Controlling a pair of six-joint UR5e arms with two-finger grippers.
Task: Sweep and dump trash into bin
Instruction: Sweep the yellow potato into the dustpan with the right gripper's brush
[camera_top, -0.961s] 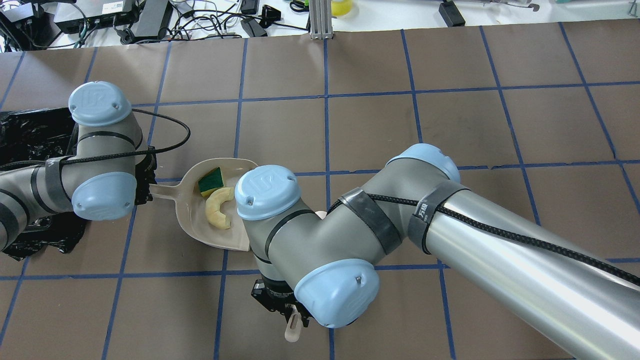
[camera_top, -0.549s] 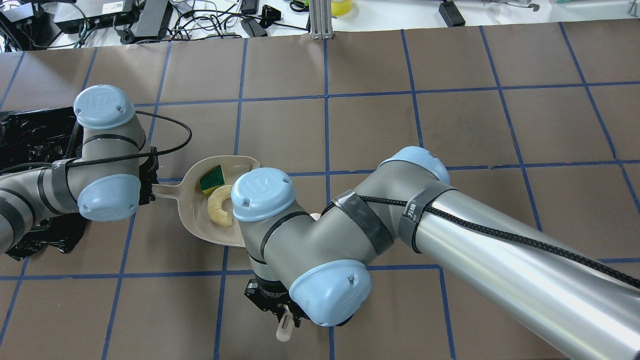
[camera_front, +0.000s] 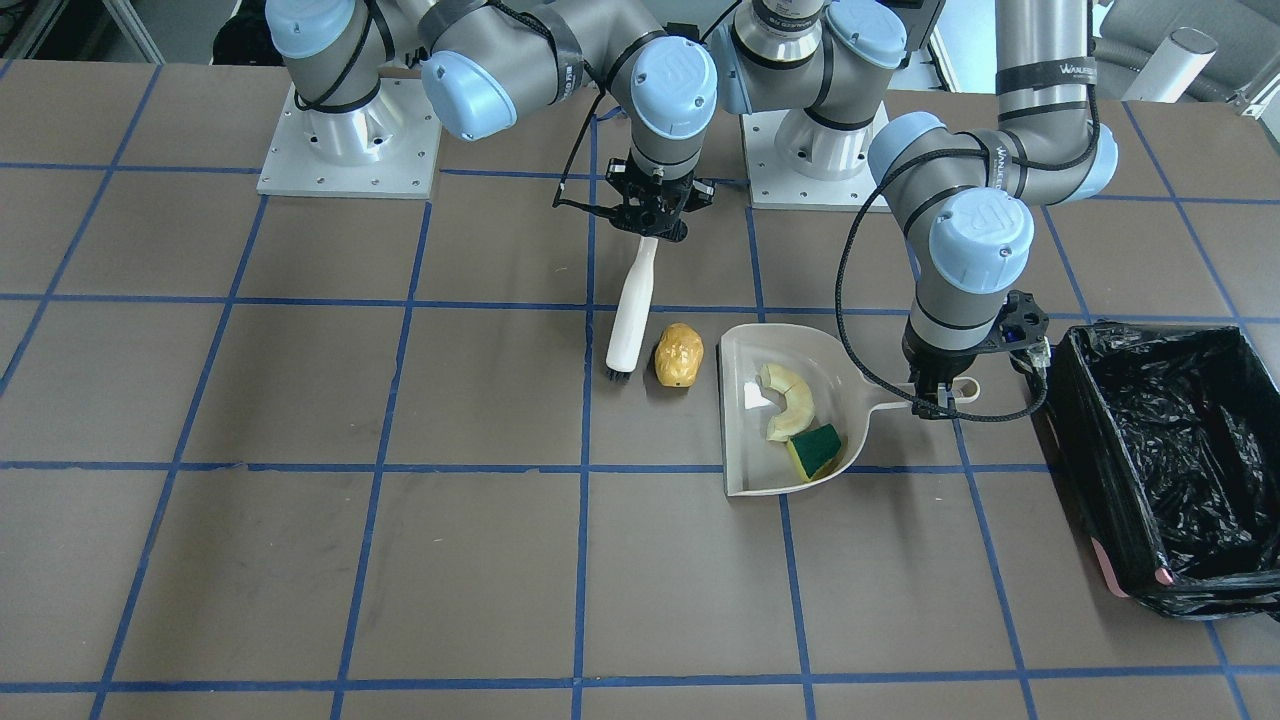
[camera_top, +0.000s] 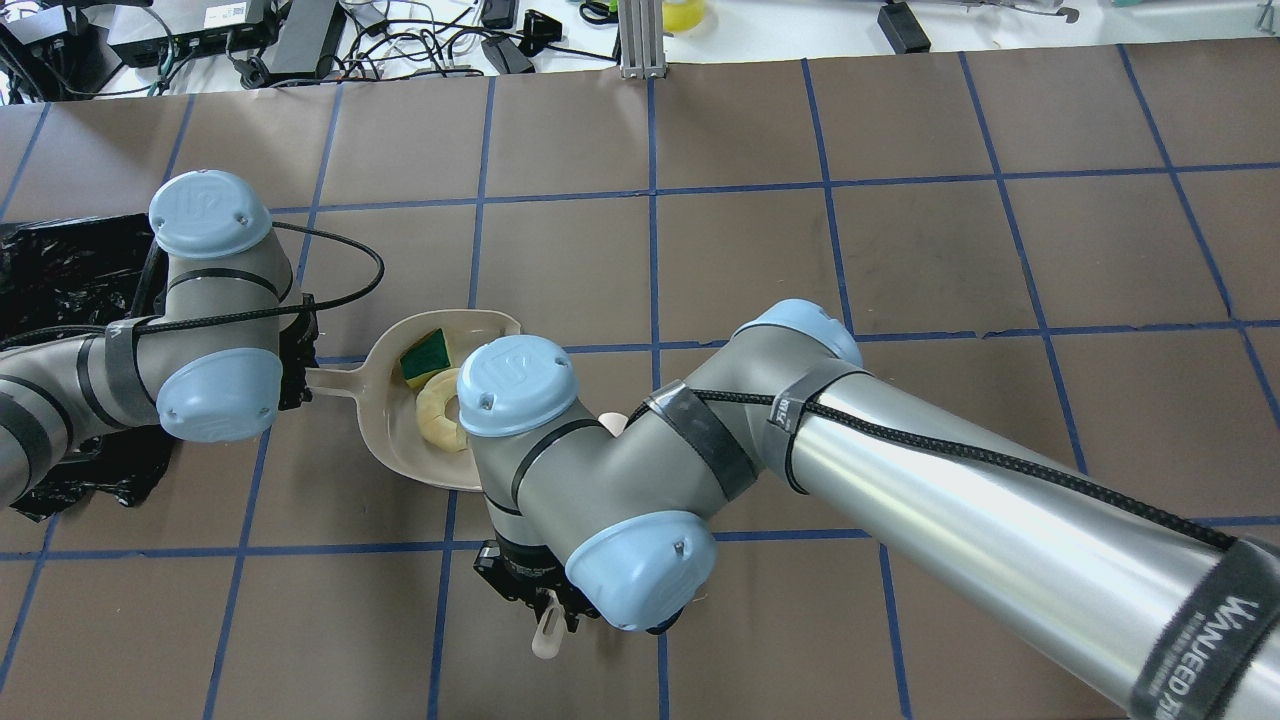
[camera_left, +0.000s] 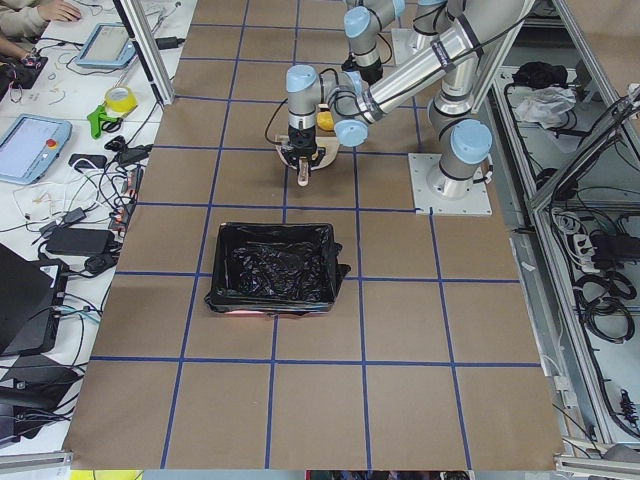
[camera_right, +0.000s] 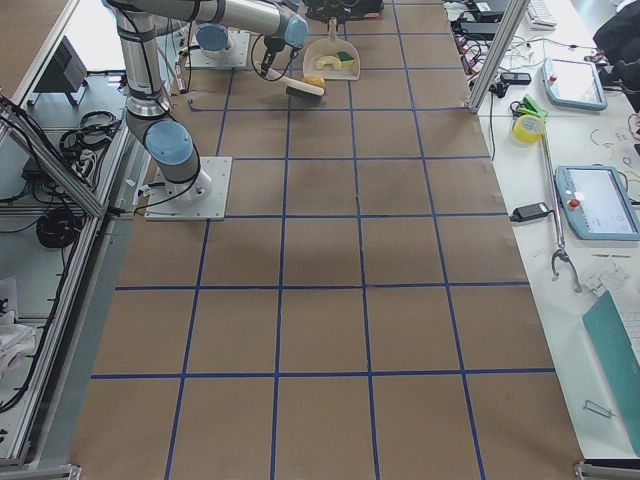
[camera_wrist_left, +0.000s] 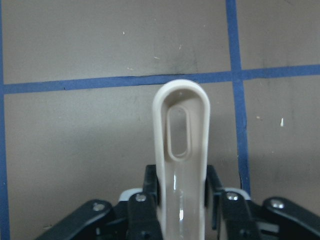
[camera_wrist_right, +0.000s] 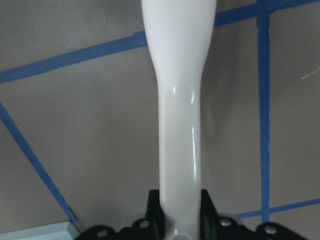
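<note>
The dustpan (camera_front: 745, 455) lies flat on the table (camera_front: 300, 400), and two pieces of the trash are inside it: the pale curved rind slice (camera_front: 790, 400) and, touching it, the yellow-and-green sponge (camera_front: 818, 450). The small white patch beside the rind is glare. The third piece, the golden-brown potato (camera_front: 679, 355), is on the table between the brush (camera_front: 632, 300) and the open edge of the dustpan, near both. The bin (camera_front: 1150, 335) stands just beside the handle side of the dustpan, and inside it only the crinkled black bag shows.

The left gripper (camera_front: 935, 400) is clamped on the dustpan handle, with both fingers (camera_wrist_left: 150, 192) pressed on its sides. The right gripper (camera_front: 650, 222) grips the upper end of the brush handle in the same way. The dark bristles are down at the table.

From the overhead view the right arm covers the potato and the brush head, and only the handle tip sticks out. The bin is cut off there at the left edge. It cannot be seen whether the bristles touch the potato.
</note>
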